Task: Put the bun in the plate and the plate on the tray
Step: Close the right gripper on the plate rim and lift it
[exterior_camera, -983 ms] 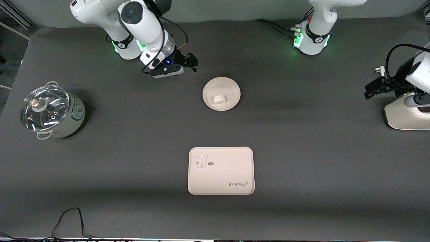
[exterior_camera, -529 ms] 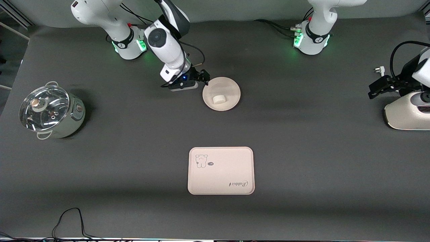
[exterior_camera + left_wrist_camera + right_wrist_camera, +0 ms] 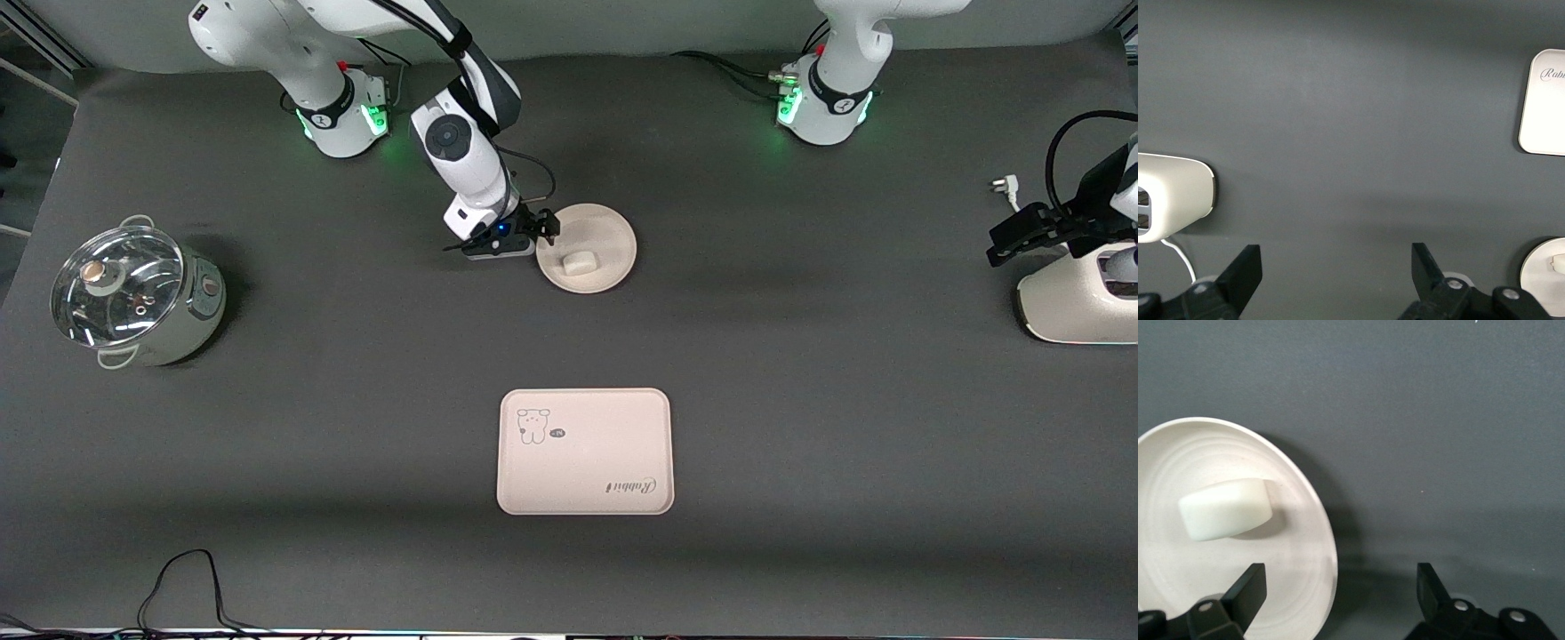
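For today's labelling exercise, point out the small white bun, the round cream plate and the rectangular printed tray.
bun (image 3: 579,262): front view, its top.
plate (image 3: 609,229): front view, bare inner surface.
tray (image 3: 594,462): front view, plain middle.

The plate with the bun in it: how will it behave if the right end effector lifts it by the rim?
The plate looks stiff and shallow, so it should keep its shape but may tilt when held by one edge. The bun lies loose on it, with rounded ends, so it could roll or slide toward the lower rim. The right end effector is open at the rim.
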